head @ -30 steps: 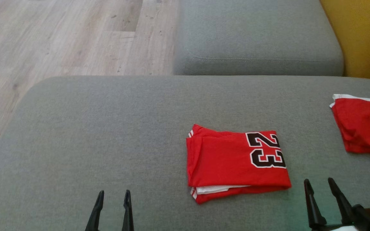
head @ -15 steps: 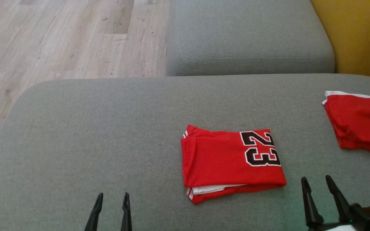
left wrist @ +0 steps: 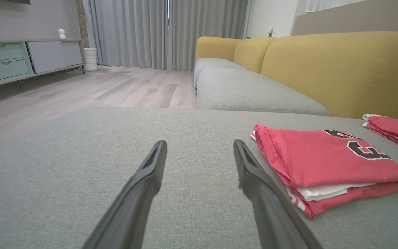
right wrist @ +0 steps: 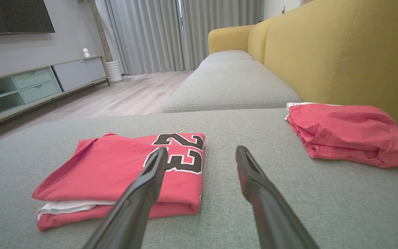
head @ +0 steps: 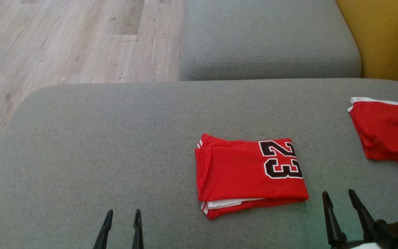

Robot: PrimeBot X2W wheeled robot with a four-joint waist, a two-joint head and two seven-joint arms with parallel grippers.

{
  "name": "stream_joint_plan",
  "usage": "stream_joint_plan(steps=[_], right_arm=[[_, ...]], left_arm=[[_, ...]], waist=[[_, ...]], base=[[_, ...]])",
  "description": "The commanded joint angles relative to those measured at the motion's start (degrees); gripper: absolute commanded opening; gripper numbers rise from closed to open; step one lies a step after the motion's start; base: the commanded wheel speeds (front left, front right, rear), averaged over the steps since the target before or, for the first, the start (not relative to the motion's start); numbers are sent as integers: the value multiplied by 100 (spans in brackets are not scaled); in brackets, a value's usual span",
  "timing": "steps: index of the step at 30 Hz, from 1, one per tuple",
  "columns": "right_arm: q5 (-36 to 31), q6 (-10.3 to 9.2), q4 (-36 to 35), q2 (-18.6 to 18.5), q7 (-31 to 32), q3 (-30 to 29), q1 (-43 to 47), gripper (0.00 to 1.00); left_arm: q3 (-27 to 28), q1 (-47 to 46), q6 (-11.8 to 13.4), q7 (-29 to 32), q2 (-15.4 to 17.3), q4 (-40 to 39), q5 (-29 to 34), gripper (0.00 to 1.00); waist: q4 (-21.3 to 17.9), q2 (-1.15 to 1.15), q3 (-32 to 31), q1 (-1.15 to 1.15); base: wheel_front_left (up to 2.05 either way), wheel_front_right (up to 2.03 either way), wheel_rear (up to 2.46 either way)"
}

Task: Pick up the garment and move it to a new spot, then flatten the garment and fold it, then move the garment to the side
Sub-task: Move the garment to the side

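Nearest me, my left gripper hangs low over the grey seat cushion, its two dark fingers spread wide with nothing between them. My right gripper is parted just as wide and equally empty, over bare fabric just off the near right corner of the garment. That garment is a red jersey folded into a tidy rectangle with the number 23 facing up at its right end (a white layer peeks out along the near edge). It lies flat on the cushion, right of centre, closer to my right gripper and touching neither. Farther right, a second red piece with white trim lies bunched, well apart from it. Beyond come another grey cushion, the yellow backrest and pale wood floor.
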Motion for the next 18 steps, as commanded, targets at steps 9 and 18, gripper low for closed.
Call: stream_joint_plan(steps=[9,18], right_arm=[[209,-5,110,-279,-78,184,-337,100],[958,-5,1104,-590,540,369,-1371,100]], left_arm=[[90,-263,-80,-71,-91,-223,-238,100],[-88,-517,-294,-71,-95,-529,-415,100]], waist=[[151,0,275,0],[403,0,692,0]], base=[[0,0,0],[0,0,0]])
